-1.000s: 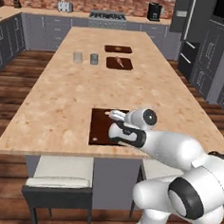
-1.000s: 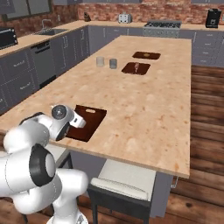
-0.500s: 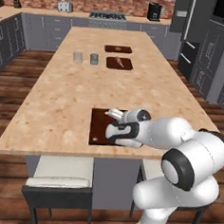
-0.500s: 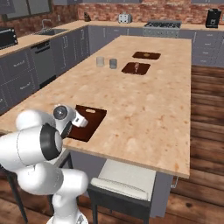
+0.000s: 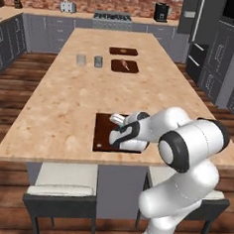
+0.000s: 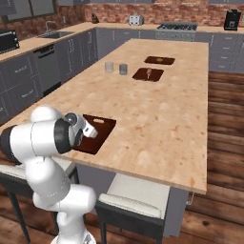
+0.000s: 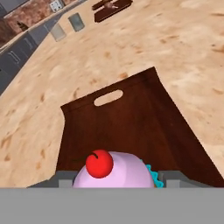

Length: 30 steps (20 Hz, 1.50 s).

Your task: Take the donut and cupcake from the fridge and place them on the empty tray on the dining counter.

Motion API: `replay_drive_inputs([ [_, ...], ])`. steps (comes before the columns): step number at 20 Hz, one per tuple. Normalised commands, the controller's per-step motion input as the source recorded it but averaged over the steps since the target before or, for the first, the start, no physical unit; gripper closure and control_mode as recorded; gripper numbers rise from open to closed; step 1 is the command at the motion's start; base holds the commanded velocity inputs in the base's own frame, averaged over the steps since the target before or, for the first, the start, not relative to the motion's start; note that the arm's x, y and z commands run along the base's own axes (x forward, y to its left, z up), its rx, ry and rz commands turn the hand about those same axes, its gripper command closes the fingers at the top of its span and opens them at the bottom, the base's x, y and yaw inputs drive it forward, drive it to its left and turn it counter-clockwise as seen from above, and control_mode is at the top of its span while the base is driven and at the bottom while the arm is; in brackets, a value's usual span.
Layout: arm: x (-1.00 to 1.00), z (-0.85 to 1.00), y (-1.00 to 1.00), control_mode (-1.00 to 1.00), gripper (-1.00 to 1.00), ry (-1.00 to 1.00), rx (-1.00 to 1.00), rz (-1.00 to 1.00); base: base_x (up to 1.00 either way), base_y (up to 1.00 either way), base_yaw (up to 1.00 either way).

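Note:
My gripper is shut on the cupcake, whose pink frosting, red cherry and teal wrapper edge sit between the fingertips. It hangs just over the near end of the empty dark brown tray, whose far slot handle shows. On the dining counter the hand lies low over that tray. From the right side the gripper is above the tray's near-left part. The fridge stands far back right. The donut is out of view.
Two more dark trays with food and two grey cups sit farther up the counter. White-cushioned stools stand at the near edge. The counter's front edge runs just below the tray.
The hand has shifted slightly farther over the tray, cupcake still gripped. The elbow has swung forward over the counter edge.

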Motion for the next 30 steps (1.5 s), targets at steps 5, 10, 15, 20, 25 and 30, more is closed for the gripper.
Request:
replay_drive_inputs([
  [5, 0.22, -0.36, 0.02, -1.0, 1.0, 0.09, 0.0, 0.0, 0.0, 0.0, 0.0],
  [10, 0.1, -0.2, 0.15, -1.0, 1.0, -0.02, -0.01, 0.0, 0.0, 0.0, 0.0],
  [15, 0.02, -0.38, 0.47, -1.0, 1.0, -0.04, -0.07, 0.0, 0.0, 0.0, 0.0],
  [20, 0.18, -0.27, 0.32, -1.0, 1.0, 0.0, -0.04, 0.0, 0.0, 0.0, 0.0],
  [25, 0.06, -0.26, 0.32, -1.0, 1.0, 0.0, -0.06, 0.0, 0.0, 0.0, 0.0],
  [30, 0.01, 0.01, 0.08, -1.0, -1.0, 0.0, -0.01, -0.01, 0.0, 0.0, 0.0],
])
